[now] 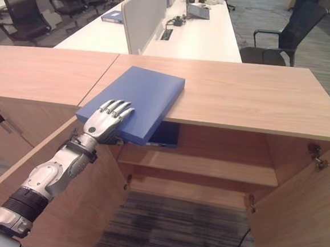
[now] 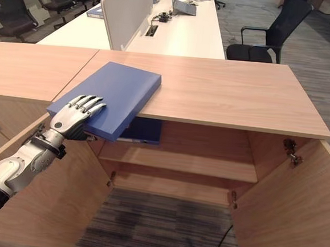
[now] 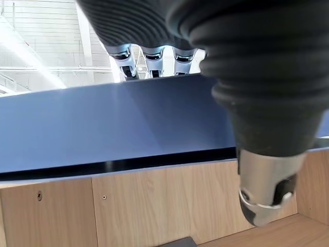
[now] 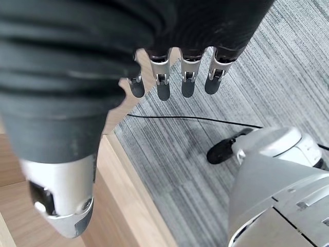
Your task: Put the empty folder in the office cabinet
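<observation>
Silver fingers of the left hand [image 1: 109,117] lie spread across the top of the blue folder [image 1: 138,98], while the thumb sits beneath it in the left wrist view, the hand open and resting on the folder's near corner. That arm rises from the lower left, forearm angled up and forward, wrist level with the cabinet top.

Resting flat on the wooden surface [image 1: 242,92] of the cabinet [image 1: 295,208], the folder lies skewed, its near end jutting past the front edge over the open compartment. Just below that overhang, a darker blue item [image 1: 165,134] sits on the upper shelf [image 1: 207,167], partly hidden by the folder. Both doors stand open, the left door [image 1: 84,203] beside the raised arm and the right door [image 1: 311,221] swung outward.

Seen in its own wrist view, the right hand [image 4: 175,77] hangs over grey carpet [image 4: 247,103] beside a wooden edge, fingers loosely straight and apart, holding nothing.

Behind the cabinet, white desks [image 1: 200,37] with a divider screen [image 1: 142,13] run back, with black chairs [image 1: 281,32] alongside.
</observation>
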Controlling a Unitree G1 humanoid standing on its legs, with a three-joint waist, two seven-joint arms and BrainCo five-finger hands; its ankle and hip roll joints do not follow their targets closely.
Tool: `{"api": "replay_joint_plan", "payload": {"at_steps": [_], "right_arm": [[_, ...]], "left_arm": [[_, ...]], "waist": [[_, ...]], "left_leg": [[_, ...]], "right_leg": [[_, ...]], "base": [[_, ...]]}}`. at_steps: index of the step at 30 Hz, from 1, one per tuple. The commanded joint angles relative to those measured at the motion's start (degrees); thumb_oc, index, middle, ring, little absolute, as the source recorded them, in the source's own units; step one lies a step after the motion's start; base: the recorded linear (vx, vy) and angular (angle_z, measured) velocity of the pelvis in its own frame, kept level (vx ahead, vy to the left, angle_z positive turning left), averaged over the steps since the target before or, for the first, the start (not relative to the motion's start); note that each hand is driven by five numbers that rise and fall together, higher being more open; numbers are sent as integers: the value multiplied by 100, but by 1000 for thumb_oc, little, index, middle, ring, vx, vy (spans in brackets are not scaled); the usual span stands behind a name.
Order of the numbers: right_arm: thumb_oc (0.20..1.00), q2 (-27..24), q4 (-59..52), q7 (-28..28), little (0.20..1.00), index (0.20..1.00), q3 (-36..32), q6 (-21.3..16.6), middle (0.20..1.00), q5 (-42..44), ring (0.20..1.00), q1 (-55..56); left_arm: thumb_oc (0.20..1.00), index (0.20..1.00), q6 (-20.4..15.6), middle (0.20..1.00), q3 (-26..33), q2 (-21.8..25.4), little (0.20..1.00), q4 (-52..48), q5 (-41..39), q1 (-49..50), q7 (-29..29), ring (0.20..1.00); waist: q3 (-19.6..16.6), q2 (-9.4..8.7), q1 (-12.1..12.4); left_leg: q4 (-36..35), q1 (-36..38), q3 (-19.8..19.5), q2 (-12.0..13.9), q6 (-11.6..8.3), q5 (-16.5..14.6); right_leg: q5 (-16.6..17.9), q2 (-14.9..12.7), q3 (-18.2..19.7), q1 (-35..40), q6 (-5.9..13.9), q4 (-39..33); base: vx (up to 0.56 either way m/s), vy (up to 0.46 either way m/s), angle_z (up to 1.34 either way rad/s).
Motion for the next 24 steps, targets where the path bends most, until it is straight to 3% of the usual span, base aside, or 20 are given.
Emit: {"api": "replay_joint_plan", "payload": {"at_steps": [1, 12, 13, 14, 15, 16, 18, 24], "right_arm": [[1000, -4, 349, 51, 1000, 1000, -119, -76, 1000, 71, 1000, -443], [1000, 2, 341, 30, 1000, 1000, -142, -70, 1000, 66, 1000, -428], [1000, 2, 342, 30, 1000, 1000, -149, -70, 1000, 71, 1000, -424], [1000, 3, 344, 29, 1000, 1000, -148, -69, 1000, 71, 1000, -424], [1000, 6, 345, 29, 1000, 1000, -150, -67, 1000, 75, 1000, -420], [1000, 4, 341, 31, 1000, 1000, -147, -70, 1000, 90, 1000, -415], [1000, 11, 336, 38, 1000, 1000, -152, -72, 1000, 117, 1000, -410], [1000, 36, 321, 21, 1000, 1000, -169, -90, 1000, 151, 1000, -406]], "left_arm": [[1000, 1000, 38, 1000, 217, -75, 1000, 134, -44, -832, 117, 1000], [1000, 1000, 77, 1000, 147, -143, 1000, 282, -30, -895, 110, 1000], [959, 959, 74, 959, 146, -151, 959, 287, -35, -893, 109, 959], [787, 787, 74, 787, 144, -151, 787, 289, -36, -892, 109, 787], [564, 564, 83, 564, 145, -168, 564, 310, -48, -888, 109, 564], [489, 489, 89, 489, 136, -185, 489, 333, -54, -893, 121, 489], [200, 200, 91, 200, 131, -202, 200, 353, -64, -891, 127, 200], [200, 200, 90, 200, 179, -250, 200, 365, -84, -816, 144, 200]], "waist": [[294, 7, 106], [309, -19, 76], [306, -21, 74], [289, -13, 77], [290, -20, 74], [289, -25, 69], [289, -33, 64], [298, -65, 67]], "left_leg": [[82, 781, 111, 398, -319, -929], [83, 760, 162, 380, -316, -867], [83, 764, 167, 381, -316, -867], [83, 789, 161, 387, -315, -933], [83, 791, 165, 389, -315, -932], [83, 796, 167, 387, -314, -934], [82, 799, 174, 391, -316, -935], [81, 788, 195, 388, -313, -883]], "right_leg": [[-407, -438, 22, 54, 562, 321], [-363, -439, 42, 17, 549, 359], [-362, -441, 46, 16, 550, 359], [-415, -434, 52, 48, 560, 340], [-413, -434, 51, 48, 562, 339], [-412, -435, 59, 49, 564, 339], [-411, -437, 56, 42, 569, 341], [-362, -449, 61, 0, 556, 373]], "base": [[-45, 2, 0], [-8, 1, 0], [38, 16, 0], [43, 10, 0], [40, 7, 0], [0, 0, 0], [0, 0, 0], [-27, 1, -1]]}}
